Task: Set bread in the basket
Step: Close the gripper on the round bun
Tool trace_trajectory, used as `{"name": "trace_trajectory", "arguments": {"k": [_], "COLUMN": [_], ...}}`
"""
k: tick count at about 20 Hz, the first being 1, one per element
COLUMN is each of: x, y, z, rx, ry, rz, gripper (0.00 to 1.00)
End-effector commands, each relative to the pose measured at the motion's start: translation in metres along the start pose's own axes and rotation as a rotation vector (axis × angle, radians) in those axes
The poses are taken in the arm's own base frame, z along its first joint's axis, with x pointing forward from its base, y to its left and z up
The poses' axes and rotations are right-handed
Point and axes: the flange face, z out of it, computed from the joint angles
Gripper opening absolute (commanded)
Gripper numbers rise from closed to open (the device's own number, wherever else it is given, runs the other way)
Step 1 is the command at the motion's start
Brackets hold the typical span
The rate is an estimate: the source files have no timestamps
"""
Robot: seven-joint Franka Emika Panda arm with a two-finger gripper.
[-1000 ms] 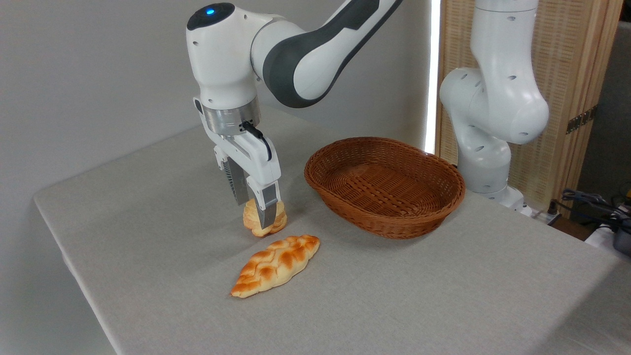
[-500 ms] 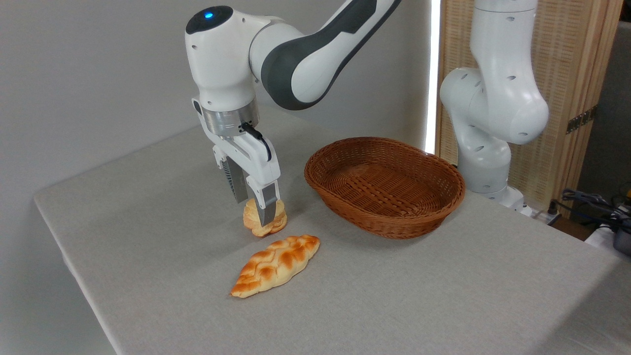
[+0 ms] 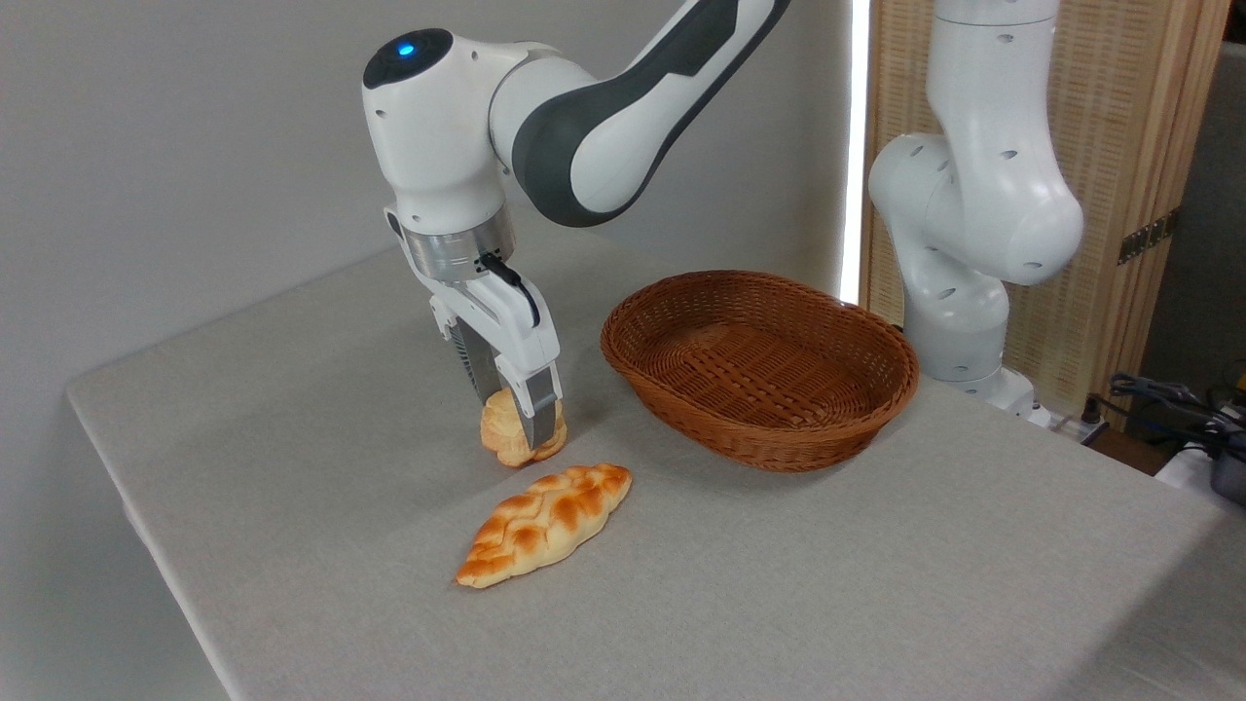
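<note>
The white two-finger gripper [image 3: 521, 428] has sunk lower and now has its open fingers around the small pale golden puffy bun [image 3: 508, 435], which is sitting on the grey table [image 3: 876, 574], left of the empty oval brown wicker basket [image 3: 759, 365]; gripping seems next.

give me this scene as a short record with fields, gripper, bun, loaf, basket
gripper: pointing down, fingers astride the bun; a firm grip cannot be confirmed
bun: small pale golden roll, resting on the table
loaf: braided, orange-brown, lying in front of the bun, untouched
basket: oval brown wicker, empty, to the right of the bun
</note>
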Motion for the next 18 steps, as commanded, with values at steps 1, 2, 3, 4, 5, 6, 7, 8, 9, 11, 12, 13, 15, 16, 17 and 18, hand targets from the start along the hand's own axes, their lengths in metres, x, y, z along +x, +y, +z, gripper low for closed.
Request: {"name": "trace_trajectory", "arguments": {"k": [1, 2, 3, 4, 5, 6, 7, 8, 9, 11, 12, 13, 15, 16, 17, 18], "x": [0.0029, 0.0028, 0.0027, 0.0027, 0.0027, 0.0023, 0.0019, 0.0022, 0.0022, 0.0018, 0.0018, 0.0018, 0.0021, 0.0021, 0.0018, 0.0021], "y": [0.0038, 0.0039, 0.0041, 0.0041, 0.0041, 0.0044, 0.0037, 0.0045, 0.0045, 0.0038, 0.0038, 0.0038, 0.0038, 0.0038, 0.0038, 0.0038], "z": [0.0009, 0.0011, 0.0003, 0.0003, 0.0003, 0.0007, 0.0005, 0.0008, 0.0008, 0.0007, 0.0007, 0.0007, 0.0, 0.0, 0.0007, 0.0], "rx": [-0.014, -0.015, -0.014, -0.014, -0.014, -0.017, -0.017, -0.017, -0.017, -0.017, -0.017, -0.017, -0.017, -0.017, -0.017, -0.017], "ry": [-0.01, -0.011, -0.01, -0.01, -0.01, -0.013, -0.013, -0.015, -0.015, -0.014, -0.014, -0.014, -0.013, -0.013, -0.014, -0.013], "rz": [0.009, 0.011, 0.011, 0.011, 0.011, 0.011, 0.009, 0.011, 0.011, 0.009, 0.009, 0.009, 0.01, 0.01, 0.009, 0.01], "gripper": [0.98, 0.88, 0.77, 0.67, 0.61, 0.59, 0.59, 0.59, 0.6, 0.6, 0.6, 0.6, 0.6, 0.6, 0.6, 0.6]}}
